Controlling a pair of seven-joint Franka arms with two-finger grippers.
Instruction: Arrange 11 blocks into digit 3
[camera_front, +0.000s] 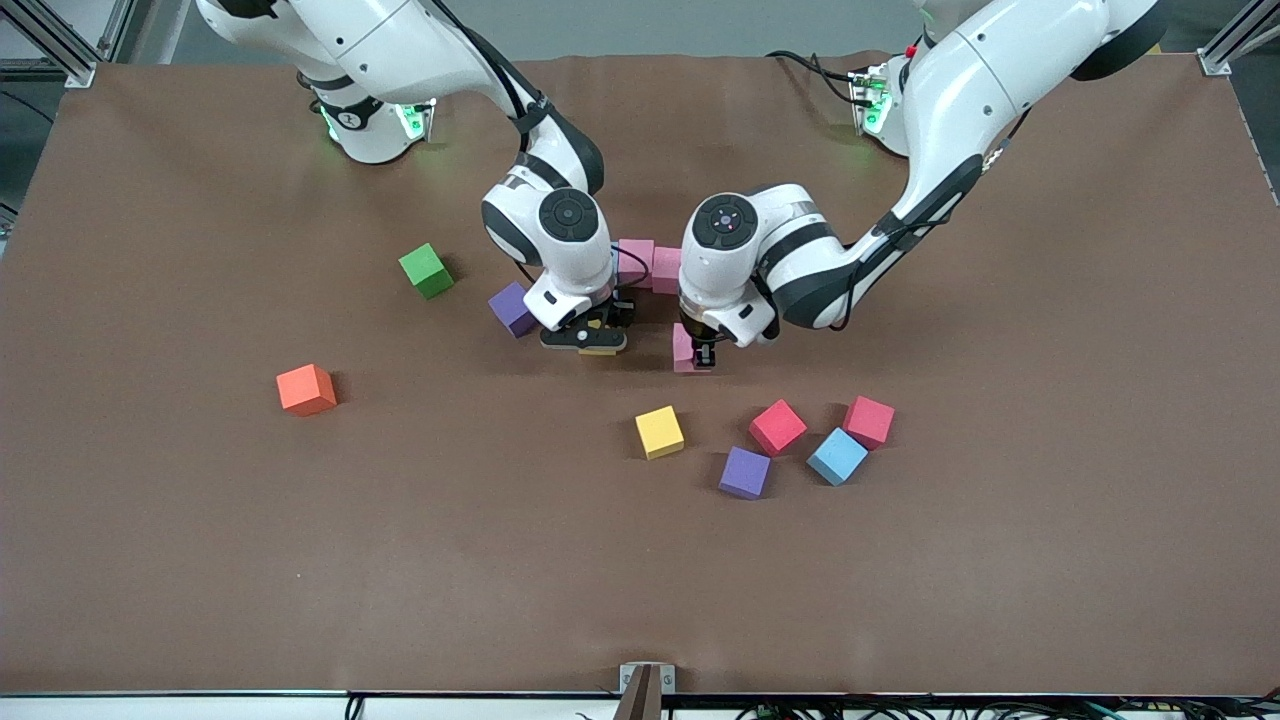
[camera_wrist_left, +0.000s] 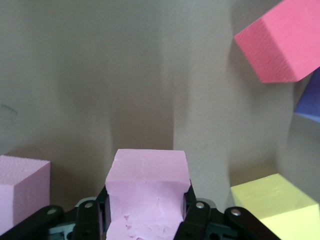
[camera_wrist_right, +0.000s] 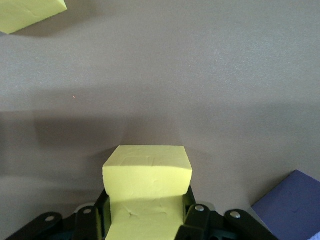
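Both claws sit low at mid-table: the left gripper (camera_wrist_left: 145, 212) pinches a pink block (camera_wrist_left: 146, 200) between its fingers, and the right gripper (camera_wrist_right: 145, 215) pinches a yellow block (camera_wrist_right: 147, 187). Loose matte cubes nearer the camera: one yellow (camera_front: 659, 432), one red (camera_front: 777, 426), one purple (camera_front: 744, 472), one light blue (camera_front: 837, 455), one pink (camera_front: 868, 421). Another purple cube (camera_front: 512, 308) lies beside the right gripper, and two pink ones (camera_front: 650, 264) touch between the wrists.
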